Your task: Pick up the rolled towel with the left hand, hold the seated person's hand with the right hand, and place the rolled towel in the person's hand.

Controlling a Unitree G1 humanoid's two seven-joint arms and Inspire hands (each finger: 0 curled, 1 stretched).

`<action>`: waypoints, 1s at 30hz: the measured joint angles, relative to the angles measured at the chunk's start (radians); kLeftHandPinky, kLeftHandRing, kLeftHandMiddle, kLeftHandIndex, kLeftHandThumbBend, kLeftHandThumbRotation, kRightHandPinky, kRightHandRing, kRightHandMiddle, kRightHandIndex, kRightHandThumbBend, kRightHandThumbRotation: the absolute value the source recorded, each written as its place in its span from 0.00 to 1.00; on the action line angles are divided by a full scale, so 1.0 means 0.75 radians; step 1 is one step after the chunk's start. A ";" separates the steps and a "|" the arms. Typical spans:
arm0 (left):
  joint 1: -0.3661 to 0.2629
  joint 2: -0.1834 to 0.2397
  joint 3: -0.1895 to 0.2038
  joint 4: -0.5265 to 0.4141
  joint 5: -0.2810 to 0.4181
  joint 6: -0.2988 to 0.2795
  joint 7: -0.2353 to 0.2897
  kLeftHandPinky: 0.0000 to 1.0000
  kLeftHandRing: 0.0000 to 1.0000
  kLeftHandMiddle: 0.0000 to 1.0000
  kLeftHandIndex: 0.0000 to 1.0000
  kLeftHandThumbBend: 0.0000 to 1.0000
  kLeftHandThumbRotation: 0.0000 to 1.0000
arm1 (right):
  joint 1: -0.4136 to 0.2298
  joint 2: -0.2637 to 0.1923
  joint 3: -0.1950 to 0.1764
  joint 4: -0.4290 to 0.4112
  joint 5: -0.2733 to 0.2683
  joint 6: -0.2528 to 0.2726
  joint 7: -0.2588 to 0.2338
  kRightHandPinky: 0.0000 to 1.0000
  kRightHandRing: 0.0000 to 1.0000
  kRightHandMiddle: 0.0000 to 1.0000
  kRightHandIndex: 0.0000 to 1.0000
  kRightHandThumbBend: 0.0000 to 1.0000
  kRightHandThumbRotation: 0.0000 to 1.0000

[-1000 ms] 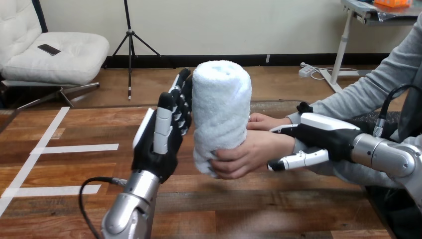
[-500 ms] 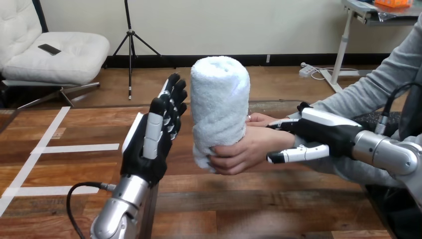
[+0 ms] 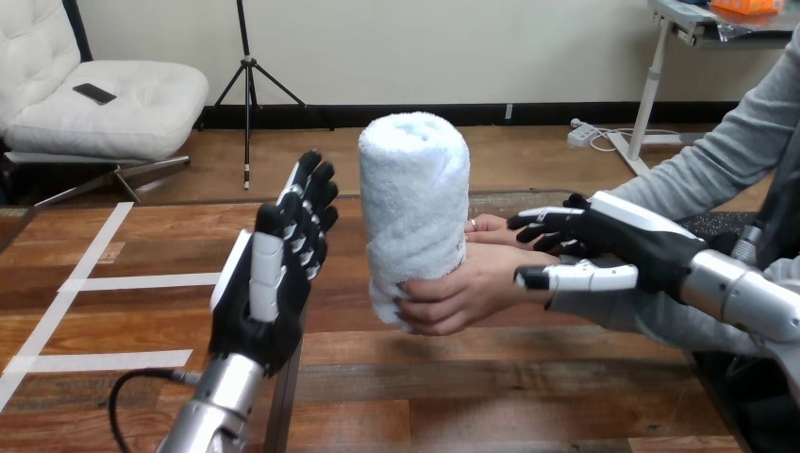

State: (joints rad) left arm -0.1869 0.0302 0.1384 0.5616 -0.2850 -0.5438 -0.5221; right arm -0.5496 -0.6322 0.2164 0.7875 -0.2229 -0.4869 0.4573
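Backed off leftward, the left hand [image 3: 267, 288] stands apart from the rolled towel [image 3: 415, 203], fingers straight and empty. White and fluffy, it stands upright near the middle of the counter [image 3: 141, 245], gripped low by the person's hand [image 3: 467, 293]; the right hand [image 3: 618, 250] lies beside that wrist, fingers loosely extended.

The white rolled terry-cloth towel [image 3: 413, 203] looks soft and nubbly. The brown plank table [image 3: 528, 377] is wood with a faint sheen. The black-and-white plastic left hand [image 3: 257, 302] has glossy shells above a smooth silver metal forearm [image 3: 206, 415]
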 measured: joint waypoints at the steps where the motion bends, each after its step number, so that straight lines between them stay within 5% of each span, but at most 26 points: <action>1: 0.012 0.001 0.000 -0.016 0.001 0.005 0.005 1.00 1.00 1.00 1.00 1.00 1.00 | 0.012 0.001 -0.010 -0.013 0.015 0.004 0.000 0.76 0.86 0.89 0.90 1.00 0.95; 16: 0.167 0.048 0.001 -0.209 -0.003 0.050 0.014 1.00 1.00 1.00 1.00 1.00 1.00 | 0.212 0.034 -0.141 -0.222 0.219 0.005 -0.005 0.82 0.89 0.91 0.91 1.00 1.00; 30: 0.281 0.085 0.005 -0.331 -0.027 0.046 0.004 1.00 1.00 1.00 1.00 1.00 1.00 | 0.388 0.191 -0.245 -0.444 0.454 -0.002 -0.025 0.87 0.89 0.89 0.90 0.99 1.00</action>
State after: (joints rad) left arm 0.0235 0.0941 0.1421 0.3131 -0.3052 -0.5095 -0.5189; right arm -0.2588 -0.4893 0.0328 0.4547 0.1179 -0.4881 0.4386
